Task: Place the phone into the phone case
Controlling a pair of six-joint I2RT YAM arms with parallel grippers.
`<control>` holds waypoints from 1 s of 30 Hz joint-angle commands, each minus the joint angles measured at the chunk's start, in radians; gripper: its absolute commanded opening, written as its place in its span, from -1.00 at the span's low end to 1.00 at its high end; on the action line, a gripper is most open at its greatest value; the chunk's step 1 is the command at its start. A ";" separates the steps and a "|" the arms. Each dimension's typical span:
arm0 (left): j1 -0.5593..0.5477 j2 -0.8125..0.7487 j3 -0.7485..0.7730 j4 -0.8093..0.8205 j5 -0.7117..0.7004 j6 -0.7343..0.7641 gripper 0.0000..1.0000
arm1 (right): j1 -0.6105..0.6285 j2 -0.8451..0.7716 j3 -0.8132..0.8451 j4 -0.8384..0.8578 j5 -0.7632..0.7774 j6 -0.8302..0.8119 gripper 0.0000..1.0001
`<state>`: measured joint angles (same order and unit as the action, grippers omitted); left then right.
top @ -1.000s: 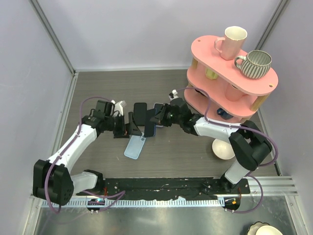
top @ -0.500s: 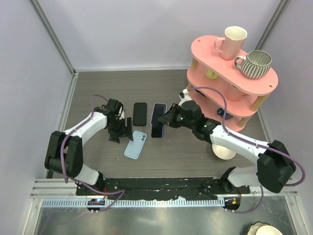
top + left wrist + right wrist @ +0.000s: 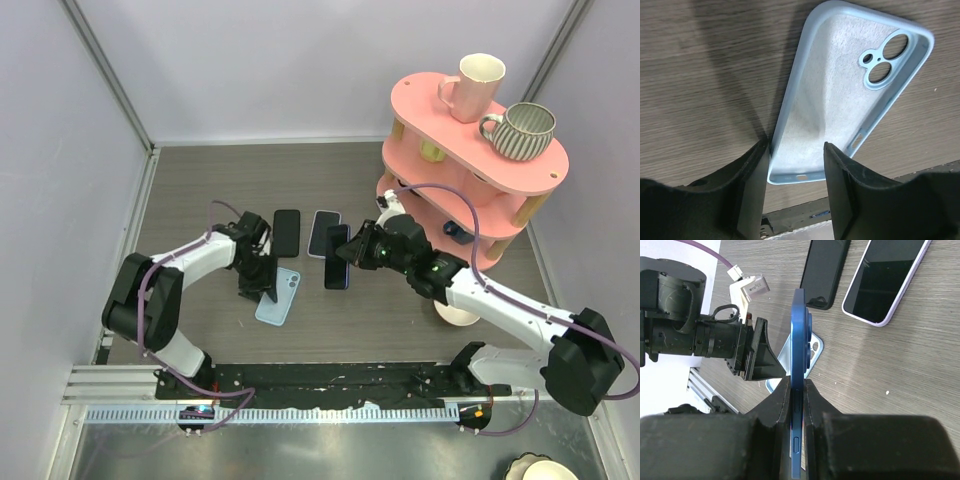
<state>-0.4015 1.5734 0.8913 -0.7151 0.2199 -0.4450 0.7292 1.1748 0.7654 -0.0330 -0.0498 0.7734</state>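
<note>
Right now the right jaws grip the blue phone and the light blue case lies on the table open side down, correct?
No: the light blue case lies on the table open side up; the left wrist view shows its pale lining facing the camera. The right jaws do grip the blue phone.

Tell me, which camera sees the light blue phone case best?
The left wrist camera: the phone case fills it, showing its inside and camera hole, its end between the left hand's fingers. The top view shows it small beside that hand. The right wrist view shows just a sliver behind the blue phone.
</note>
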 commanded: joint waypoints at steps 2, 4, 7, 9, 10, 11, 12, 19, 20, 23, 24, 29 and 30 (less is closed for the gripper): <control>-0.040 0.010 -0.017 0.041 -0.005 -0.049 -0.02 | -0.001 -0.067 0.018 0.051 0.025 -0.026 -0.97; -0.054 -0.002 -0.029 0.071 0.027 -0.072 -0.10 | -0.001 -0.072 0.018 0.048 0.022 -0.029 -0.97; -0.108 -0.019 -0.055 0.146 0.093 -0.144 -0.19 | -0.001 -0.073 0.009 0.045 0.010 -0.033 -0.97; -0.131 -0.044 -0.072 0.210 0.136 -0.207 -0.22 | -0.001 -0.073 -0.001 0.057 -0.002 -0.036 -0.97; -0.152 -0.052 -0.075 0.224 0.141 -0.224 -0.23 | -0.001 -0.072 -0.017 0.067 -0.025 -0.036 -0.97; -0.158 -0.068 -0.080 0.248 0.145 -0.244 -0.24 | -0.001 -0.070 -0.023 0.079 -0.036 -0.033 -0.96; -0.163 -0.081 -0.083 0.264 0.165 -0.274 -0.18 | -0.001 -0.070 -0.031 0.099 -0.045 -0.031 -0.97; -0.137 -0.232 -0.020 0.160 -0.036 -0.307 0.53 | 0.006 0.043 -0.064 0.191 -0.171 -0.039 -0.97; -0.125 -0.252 -0.006 0.134 -0.053 -0.302 0.60 | 0.016 0.069 -0.057 0.191 -0.188 -0.045 -0.98; -0.039 -0.325 -0.003 0.123 -0.060 -0.279 0.85 | 0.045 0.166 -0.011 0.170 -0.214 -0.088 -0.98; -0.008 -0.341 -0.005 0.124 -0.047 -0.270 0.97 | 0.052 0.213 0.003 0.163 -0.235 -0.101 -0.98; 0.216 -0.357 0.001 0.103 0.115 -0.207 0.99 | 0.050 0.322 0.093 0.142 -0.318 -0.147 -0.98; 0.243 -0.355 0.000 0.101 0.134 -0.204 0.99 | 0.050 0.341 0.110 0.139 -0.337 -0.158 -0.98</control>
<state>-0.2588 1.2160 0.8673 -0.5751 0.2508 -0.6975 0.7784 1.4841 0.7578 0.0425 -0.2829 0.6769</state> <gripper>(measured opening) 0.995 0.149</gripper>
